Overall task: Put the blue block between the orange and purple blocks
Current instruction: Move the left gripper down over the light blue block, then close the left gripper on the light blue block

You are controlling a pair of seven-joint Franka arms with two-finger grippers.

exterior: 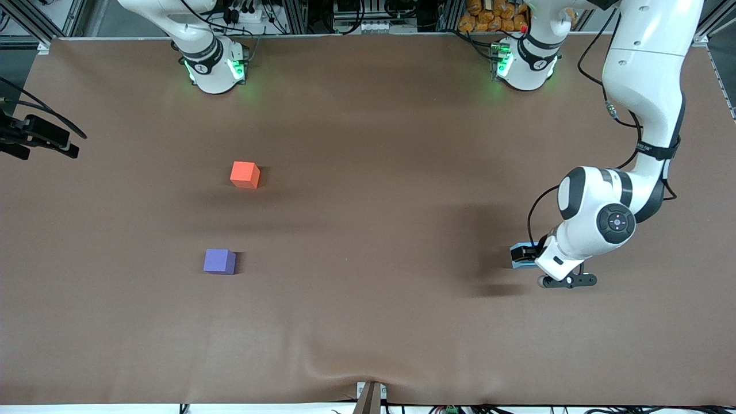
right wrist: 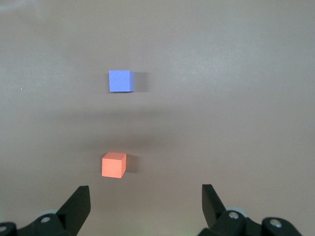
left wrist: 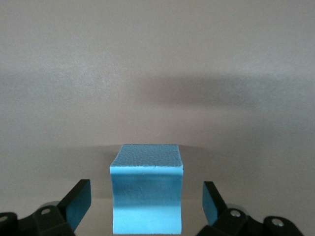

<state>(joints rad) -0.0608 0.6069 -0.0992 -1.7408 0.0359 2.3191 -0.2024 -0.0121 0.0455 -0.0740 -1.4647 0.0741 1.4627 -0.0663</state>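
Front view shows the left gripper [exterior: 526,257] coming down toward the brown table [exterior: 368,322] well in from the edge at the left arm's end, its fingers parted above the blue block [exterior: 520,253], which sits on the surface well apart from the other two cubes. Left wrist view confirms the fingers [left wrist: 78,201] are spread wide with a clear gap on each side of the blue block [left wrist: 146,194], so nothing is gripped yet; the approach looks squared to the cube's flat sides, likely so the pads can close evenly on opposite faces. Toward the right arm's end of the table, the orange block [exterior: 245,174] lies farther from the front camera and the purple block [exterior: 219,261] nearer, with bare tabletop between them, the gap where the blue cube is meant to go. The right gripper [right wrist: 145,206] waits high off the table at the right arm's end, fingers parted and empty, its wrist camera looking down on the orange block [right wrist: 114,164] and purple block [right wrist: 120,81]. Judged from this layout, the pick is about to begin and the carry across the table remains.
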